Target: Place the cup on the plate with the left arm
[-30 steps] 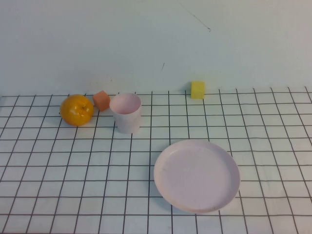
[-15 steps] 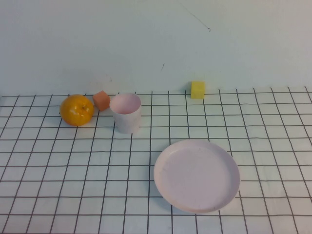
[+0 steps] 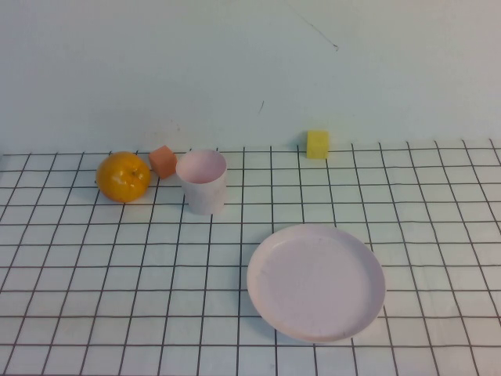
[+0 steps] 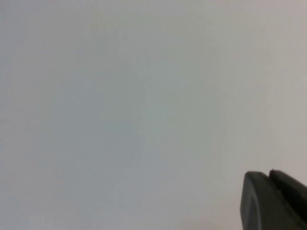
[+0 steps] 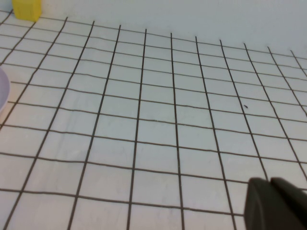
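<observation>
Dark left claw (image 4: 273,201) — right claw (image 5: 276,203) — both aloft

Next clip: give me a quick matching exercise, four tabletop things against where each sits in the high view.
Things:
1. cup
2. plate
3. orange fruit
4. yellow block

Places:
A. far side, near the wall, on the right
B. furthest left
C. nearest the camera, right of centre
D. just right of the small orange cube

Pairs: 1-D, 2-C, 3-B, 4-A

Neither hand appears over the table.

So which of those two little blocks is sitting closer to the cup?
The orange-red block, just behind the cup beside the orange fruit. The yellow block stands farther right. Neither gripper shows overhead.
</observation>
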`<state>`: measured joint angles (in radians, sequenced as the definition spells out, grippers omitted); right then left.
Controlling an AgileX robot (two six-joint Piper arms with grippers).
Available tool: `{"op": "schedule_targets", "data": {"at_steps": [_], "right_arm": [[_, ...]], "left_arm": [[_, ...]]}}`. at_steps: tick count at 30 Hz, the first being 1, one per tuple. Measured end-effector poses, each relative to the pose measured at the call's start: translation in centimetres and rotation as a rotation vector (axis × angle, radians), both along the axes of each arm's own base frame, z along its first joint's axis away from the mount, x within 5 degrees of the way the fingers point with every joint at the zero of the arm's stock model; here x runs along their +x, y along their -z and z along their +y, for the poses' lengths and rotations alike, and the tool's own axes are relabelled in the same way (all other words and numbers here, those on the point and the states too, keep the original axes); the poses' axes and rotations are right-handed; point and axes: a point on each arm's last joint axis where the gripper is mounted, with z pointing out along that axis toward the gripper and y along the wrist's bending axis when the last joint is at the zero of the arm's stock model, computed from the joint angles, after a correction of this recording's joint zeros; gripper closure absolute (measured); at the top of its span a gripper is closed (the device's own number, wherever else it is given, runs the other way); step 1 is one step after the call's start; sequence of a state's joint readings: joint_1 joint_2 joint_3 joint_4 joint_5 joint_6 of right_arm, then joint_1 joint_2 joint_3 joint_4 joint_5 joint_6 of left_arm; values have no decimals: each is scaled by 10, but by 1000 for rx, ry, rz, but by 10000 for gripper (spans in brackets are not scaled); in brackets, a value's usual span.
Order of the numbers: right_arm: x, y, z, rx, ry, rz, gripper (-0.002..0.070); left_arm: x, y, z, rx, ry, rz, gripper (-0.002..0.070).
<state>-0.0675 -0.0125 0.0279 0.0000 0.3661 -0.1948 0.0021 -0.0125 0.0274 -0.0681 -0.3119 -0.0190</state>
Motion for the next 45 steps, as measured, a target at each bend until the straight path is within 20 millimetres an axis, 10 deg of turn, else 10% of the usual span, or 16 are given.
{"op": "schedule_targets", "data": {"at_steps": [12, 24, 34, 45], "right_arm": [[0, 0, 0, 0, 0, 0, 678], [0, 0, 0, 0, 0, 0, 678], [0, 0, 0, 6, 0, 0, 678], [0, 0, 0, 0, 0, 0, 678]], "left_arm": [[-2, -9, 6, -195, 9, -49, 677], [-2, -115, -5, -7, 61, 110, 677], [70, -168, -17, 112, 180, 516, 677], [179, -176, -33, 15, 382, 770, 617]]}}
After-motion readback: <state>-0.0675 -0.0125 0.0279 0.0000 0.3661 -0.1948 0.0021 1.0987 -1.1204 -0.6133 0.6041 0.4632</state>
